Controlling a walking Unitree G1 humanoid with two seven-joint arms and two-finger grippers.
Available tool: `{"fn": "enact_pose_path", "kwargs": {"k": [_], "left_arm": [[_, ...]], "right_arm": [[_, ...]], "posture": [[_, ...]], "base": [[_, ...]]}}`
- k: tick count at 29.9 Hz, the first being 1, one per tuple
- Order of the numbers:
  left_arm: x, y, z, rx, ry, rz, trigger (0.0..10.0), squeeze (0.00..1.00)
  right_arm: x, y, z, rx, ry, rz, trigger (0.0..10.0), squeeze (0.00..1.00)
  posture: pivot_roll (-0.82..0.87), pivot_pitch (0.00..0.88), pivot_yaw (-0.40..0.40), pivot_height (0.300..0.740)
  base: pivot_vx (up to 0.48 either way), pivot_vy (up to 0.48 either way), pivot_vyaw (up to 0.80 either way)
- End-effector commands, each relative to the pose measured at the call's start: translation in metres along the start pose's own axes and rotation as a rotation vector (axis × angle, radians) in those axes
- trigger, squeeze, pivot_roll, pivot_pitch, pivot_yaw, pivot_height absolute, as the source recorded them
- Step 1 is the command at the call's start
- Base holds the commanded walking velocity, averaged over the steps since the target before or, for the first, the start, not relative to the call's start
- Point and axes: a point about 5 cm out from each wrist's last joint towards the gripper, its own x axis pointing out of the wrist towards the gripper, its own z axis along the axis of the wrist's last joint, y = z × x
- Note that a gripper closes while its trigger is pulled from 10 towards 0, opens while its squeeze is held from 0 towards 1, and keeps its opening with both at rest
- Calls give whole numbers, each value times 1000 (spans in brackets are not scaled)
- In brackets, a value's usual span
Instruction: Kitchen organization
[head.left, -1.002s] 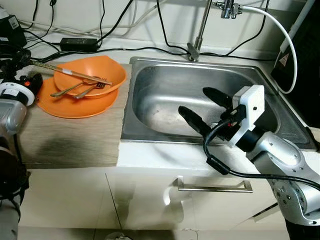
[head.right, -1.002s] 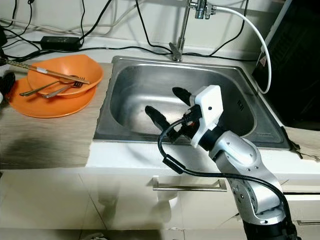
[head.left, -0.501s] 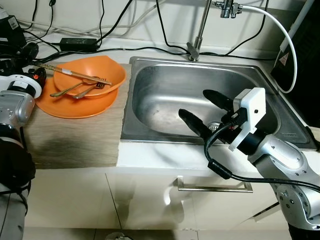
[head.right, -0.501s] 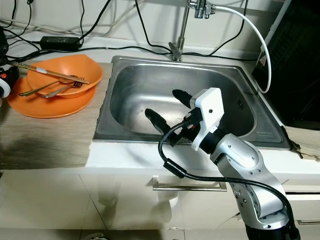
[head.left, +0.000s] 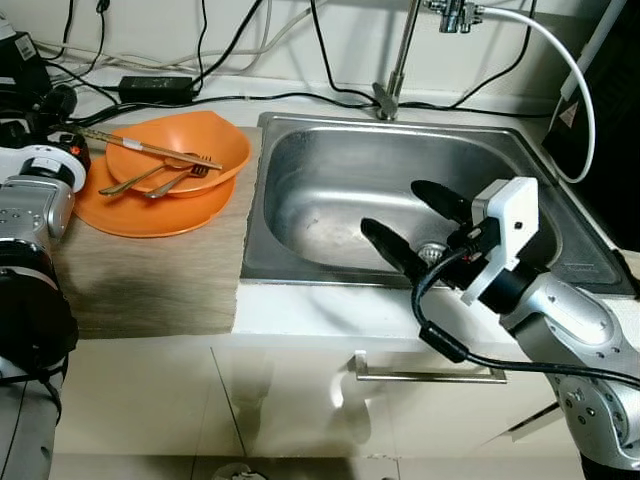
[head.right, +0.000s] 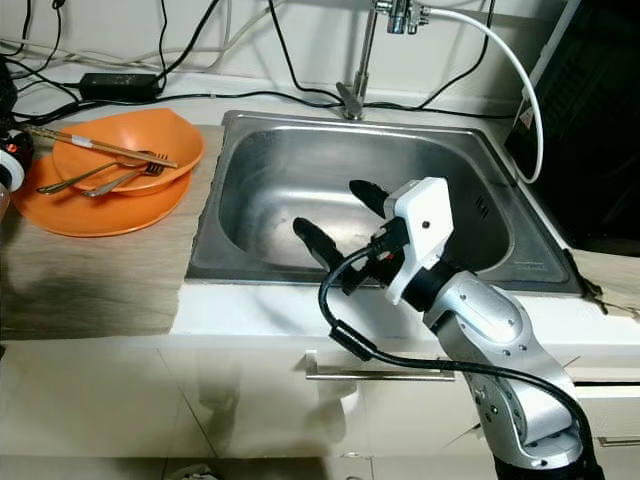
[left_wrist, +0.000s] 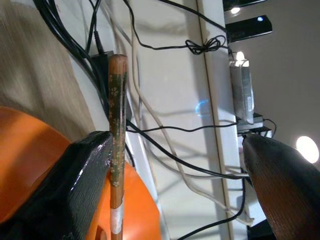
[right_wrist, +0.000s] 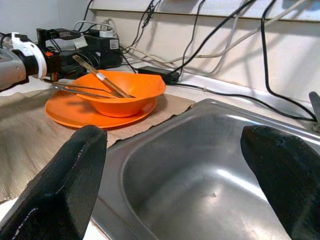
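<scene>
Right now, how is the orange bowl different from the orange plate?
The orange bowl is deep and holds chopsticks and cutlery; the orange plate is shallow and wider. The bowl sits on top, the plate lies beneath on the counter. Both share the same orange colour.

White kitchen counter (head.left: 320, 310) with inset stainless steel sink (head.left: 400, 190), wood-grain mat (head.left: 150, 280) on its left part, flat orange plate (head.left: 140, 215) on the mat, black power adapter (head.left: 157, 88) and black cables (head.left: 290, 98) along the back wall
</scene>
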Motion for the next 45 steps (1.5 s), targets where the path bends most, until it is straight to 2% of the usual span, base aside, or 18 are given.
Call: {"fn": "enact_pose_path", "kwargs": {"k": [1, 14, 21, 22, 23, 24, 25, 26, 27, 28, 45], "left_arm": [[5, -9, -5, 20, 24, -4, 10000, 0], [7, -12, -8, 86, 35, 11, 10000, 0], [7, -11, -7, 115, 31, 31, 10000, 0], [6, -10, -6, 120, 29, 38, 9294, 0], [6, -9, -5, 120, 26, 45, 6863, 0], [6, -9, -5, 120, 26, 45, 6863, 0], [5, -7, -4, 120, 22, 52, 4667, 0], [5, -6, -4, 120, 19, 57, 4000, 0], [4, -5, -2, 119, 12, 64, 1098, 0], [4, -4, -2, 118, 8, 68, 118, 0], [4, -4, -1, 183, 25, 76, 0, 0]], "right_arm": [[-2, 2, 4, 4, -10, -8, 10000, 0], [-6, 7, 2, 9, -1, -14, 10000, 0], [-6, 12, 2, 17, 12, 34, 10000, 0], [-6, 13, 2, 17, 16, 42, 10000, 0], [-7, 13, 2, 16, 17, 45, 10000, 0], [-7, 13, 2, 16, 17, 45, 10000, 0], [-6, 13, 2, 15, 17, 45, 10000, 0], [-6, 12, 2, 14, 17, 44, 10000, 0], [-5, 12, 3, 13, 16, 44, 10000, 0], [-5, 12, 3, 12, 16, 43, 10000, 0], [-4, 10, 4, 8, 17, 40, 10000, 0]], "posture": [[-135, 64, 14, 740], [-143, 90, 21, 740], [-149, 102, 18, 740], [-149, 102, 17, 740], [-148, 100, 15, 740], [-148, 100, 15, 740], [-148, 100, 13, 740], [-148, 99, 12, 740], [-147, 98, 11, 740], [-147, 98, 10, 740], [-147, 90, 9, 740]], "base": [[0, 0, 0], [0, 0, 0], [0, 0, 0], [0, 0, 0], [0, 0, 0], [0, 0, 0], [0, 0, 0], [0, 0, 0], [0, 0, 0], [0, 0, 0], [0, 0, 0]]}}
